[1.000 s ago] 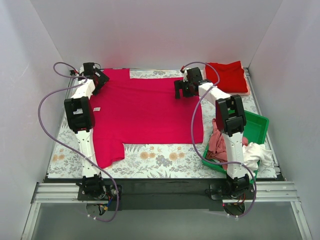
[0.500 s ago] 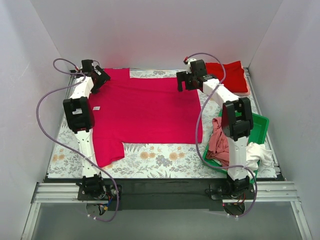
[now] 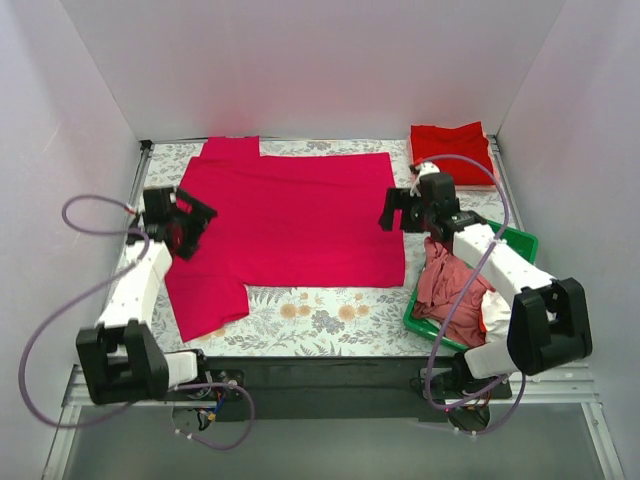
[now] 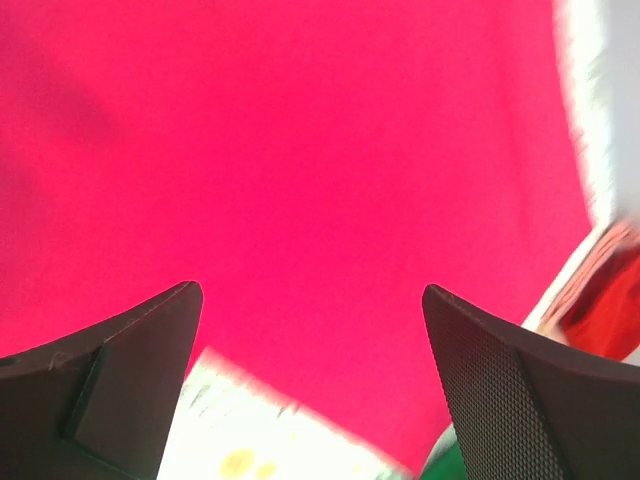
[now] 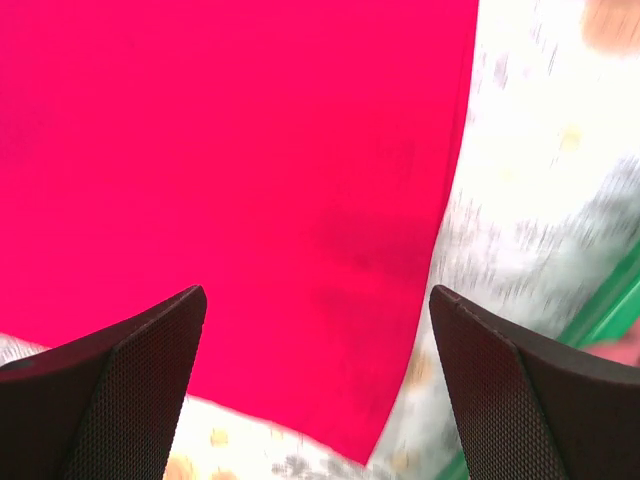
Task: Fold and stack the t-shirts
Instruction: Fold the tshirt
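A magenta-crimson t-shirt point(image 3: 290, 220) lies spread flat on the flowered table cover; it fills the left wrist view point(image 4: 300, 160) and most of the right wrist view point(image 5: 230, 170). A brighter red t-shirt point(image 3: 455, 152) lies folded at the back right. A dusty-pink t-shirt point(image 3: 440, 285) and a white one point(image 3: 500, 305) hang over the green tray point(image 3: 515, 255). My left gripper point(image 3: 185, 228) is open and empty above the shirt's left edge. My right gripper point(image 3: 395, 212) is open and empty above the shirt's right edge.
The green plastic tray sits at the front right beside the right arm. The flowered table cover point(image 3: 320, 315) shows along the front. White walls close in the left, back and right sides. Purple cables loop from both arms.
Both arms have pulled back from the shirt's far corners toward the front. The left gripper now sits at the left edge, the right gripper at the right edge. The shirt lies flatter.
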### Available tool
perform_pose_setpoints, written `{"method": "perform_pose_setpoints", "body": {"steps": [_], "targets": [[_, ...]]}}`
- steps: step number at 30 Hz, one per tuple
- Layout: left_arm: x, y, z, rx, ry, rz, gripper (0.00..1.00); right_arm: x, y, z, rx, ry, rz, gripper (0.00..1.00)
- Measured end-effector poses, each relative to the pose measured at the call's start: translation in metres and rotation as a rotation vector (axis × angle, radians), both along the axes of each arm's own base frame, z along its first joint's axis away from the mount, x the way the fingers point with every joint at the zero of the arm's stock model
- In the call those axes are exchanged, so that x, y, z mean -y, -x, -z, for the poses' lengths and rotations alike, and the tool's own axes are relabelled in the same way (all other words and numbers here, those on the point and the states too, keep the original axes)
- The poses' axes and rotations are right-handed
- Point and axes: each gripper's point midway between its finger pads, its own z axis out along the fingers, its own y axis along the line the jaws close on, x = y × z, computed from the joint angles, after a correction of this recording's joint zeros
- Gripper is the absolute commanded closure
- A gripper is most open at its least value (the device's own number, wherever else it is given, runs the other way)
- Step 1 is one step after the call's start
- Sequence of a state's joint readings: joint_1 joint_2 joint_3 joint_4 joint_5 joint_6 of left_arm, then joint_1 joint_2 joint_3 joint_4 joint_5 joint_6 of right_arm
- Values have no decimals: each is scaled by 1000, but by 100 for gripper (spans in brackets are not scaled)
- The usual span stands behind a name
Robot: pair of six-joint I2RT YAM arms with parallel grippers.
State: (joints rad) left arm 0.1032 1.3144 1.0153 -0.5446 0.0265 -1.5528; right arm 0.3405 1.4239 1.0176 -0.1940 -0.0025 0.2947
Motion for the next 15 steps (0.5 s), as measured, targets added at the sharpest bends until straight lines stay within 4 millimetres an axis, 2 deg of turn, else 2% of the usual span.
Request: {"method": "perform_pose_setpoints", "body": {"steps": [3,6,9,11,13,15], "targets": [[17,63,34,-67,47,-10,8,3,31,27,-75,-15,-15,2],[25,109,56,-126,78,-31,8,4,48,33,-86,-35,-30,2],[33,135,62,-139,106,-39,8,3,55,25,-54,-60,-44,2],[45,150,65,-151,129,-28,8,2,55,20,-32,-73,-51,2],[59,161,64,-164,148,1,8,1,54,19,-27,-77,-54,2],[65,169,67,-191,154,-6,7,0,55,19,-26,-81,-59,2]]}}
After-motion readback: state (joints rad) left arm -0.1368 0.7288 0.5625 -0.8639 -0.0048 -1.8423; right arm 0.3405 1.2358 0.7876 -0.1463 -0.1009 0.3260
